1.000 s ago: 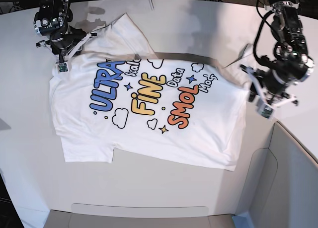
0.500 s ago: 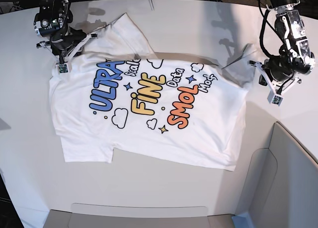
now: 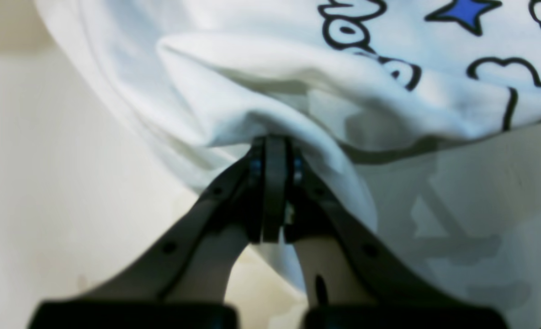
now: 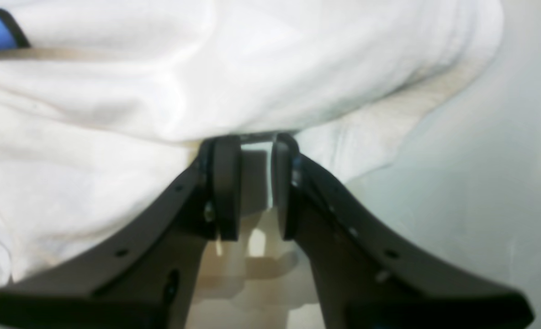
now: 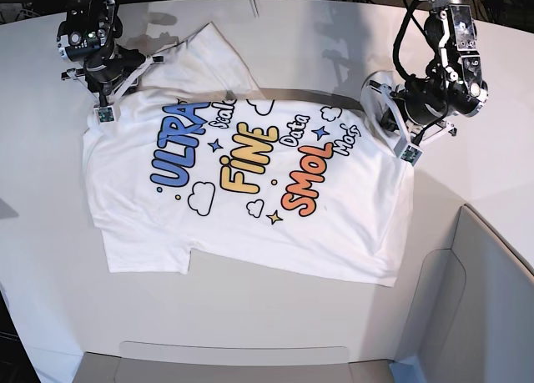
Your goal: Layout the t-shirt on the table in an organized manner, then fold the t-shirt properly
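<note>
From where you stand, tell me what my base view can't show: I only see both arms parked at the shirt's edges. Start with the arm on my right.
Observer: The left gripper has its jaws shut on a bunched fold of the t-shirt.
Operator: Now report the other arm.
Observer: The right gripper has a gap between its pads, with shirt fabric just beyond the tips.
Operator: Say whether it is actually pinching.
Observer: It is not; the gap between the tips is empty.
</note>
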Controlling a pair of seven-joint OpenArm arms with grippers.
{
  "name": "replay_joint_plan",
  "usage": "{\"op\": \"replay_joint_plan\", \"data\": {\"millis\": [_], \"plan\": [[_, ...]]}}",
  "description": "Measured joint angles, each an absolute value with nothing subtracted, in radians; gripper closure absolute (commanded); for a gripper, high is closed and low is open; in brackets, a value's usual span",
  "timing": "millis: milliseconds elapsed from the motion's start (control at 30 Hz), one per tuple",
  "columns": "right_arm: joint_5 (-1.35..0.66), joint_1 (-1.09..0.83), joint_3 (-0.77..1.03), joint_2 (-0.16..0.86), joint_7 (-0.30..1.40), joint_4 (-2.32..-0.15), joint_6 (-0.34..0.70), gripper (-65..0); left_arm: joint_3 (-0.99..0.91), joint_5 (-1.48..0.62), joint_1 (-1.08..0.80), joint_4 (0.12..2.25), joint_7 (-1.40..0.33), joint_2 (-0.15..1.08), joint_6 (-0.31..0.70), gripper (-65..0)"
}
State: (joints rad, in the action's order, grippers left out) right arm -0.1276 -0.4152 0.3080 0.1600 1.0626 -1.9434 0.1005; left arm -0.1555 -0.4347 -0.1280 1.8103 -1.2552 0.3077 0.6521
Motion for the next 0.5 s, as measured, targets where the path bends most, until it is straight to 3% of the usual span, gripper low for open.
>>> {"op": "replay_joint_plan", "data": {"millis": [500], "plan": [[-0.128, -0.41, 0.307, 0.163, 1.049, -1.928, 0.101, -13.9, -0.158, -0.434, -0.191, 1.762, -1.257, 0.38, 0.652, 0.0]]}}
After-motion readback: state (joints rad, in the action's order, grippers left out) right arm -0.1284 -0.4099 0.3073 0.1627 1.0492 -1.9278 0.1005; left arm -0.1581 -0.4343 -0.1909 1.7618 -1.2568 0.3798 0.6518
